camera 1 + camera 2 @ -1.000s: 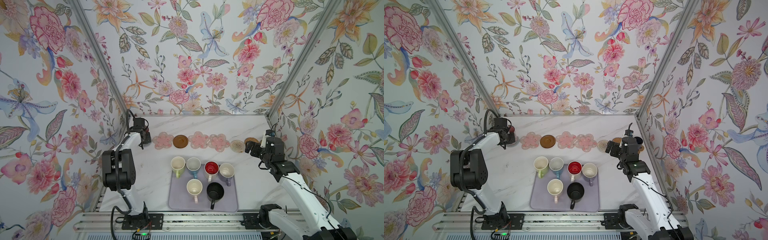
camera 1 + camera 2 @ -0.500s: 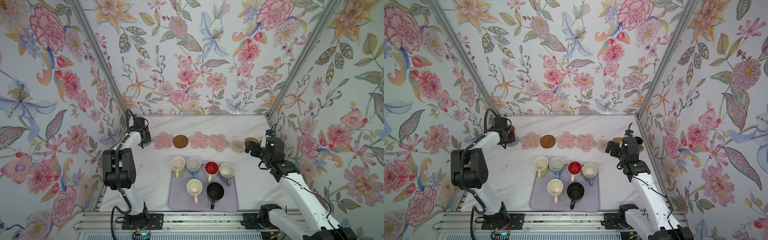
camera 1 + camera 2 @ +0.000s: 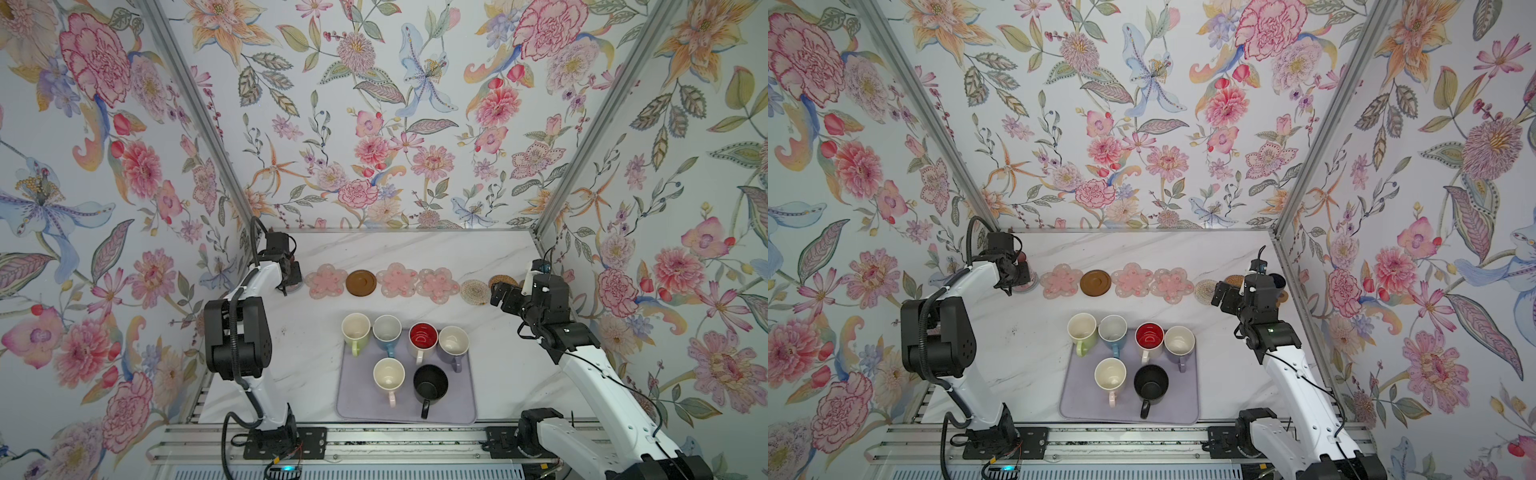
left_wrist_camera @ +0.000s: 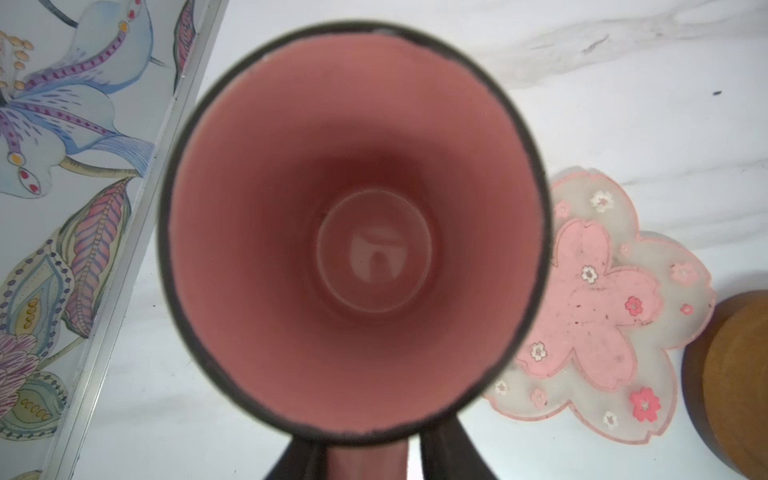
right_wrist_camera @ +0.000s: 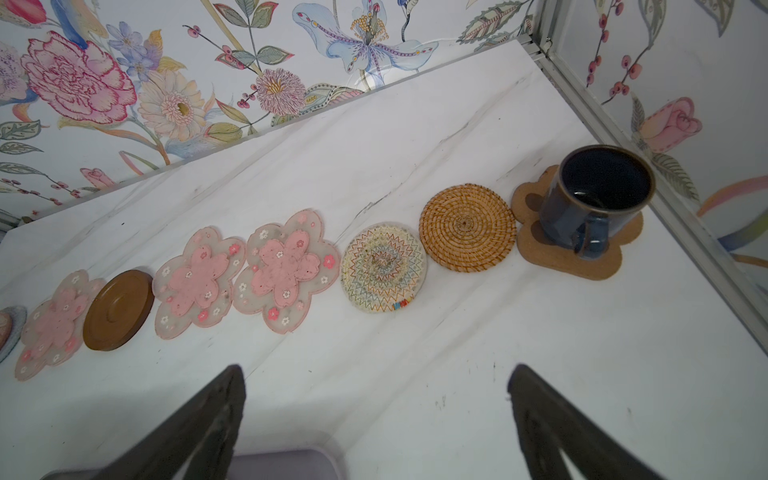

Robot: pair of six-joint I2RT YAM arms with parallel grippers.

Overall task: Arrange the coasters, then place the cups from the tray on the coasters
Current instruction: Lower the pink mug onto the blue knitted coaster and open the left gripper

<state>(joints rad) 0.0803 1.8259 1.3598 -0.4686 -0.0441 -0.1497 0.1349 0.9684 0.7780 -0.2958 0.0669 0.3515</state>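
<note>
Top views: high above the rail (image 3: 374,449), tilted down toward the back wall (image 3: 395,124). Far off, whole table (image 3: 415,253) in frame, both nearly identical.
Left wrist: straight down into pink cup (image 4: 353,232) just ahead of left claw (image 4: 370,455), very close.
Right wrist: low and oblique, looking past right claw (image 5: 376,370) along coasters (image 5: 384,270). Top views share that row.
</note>
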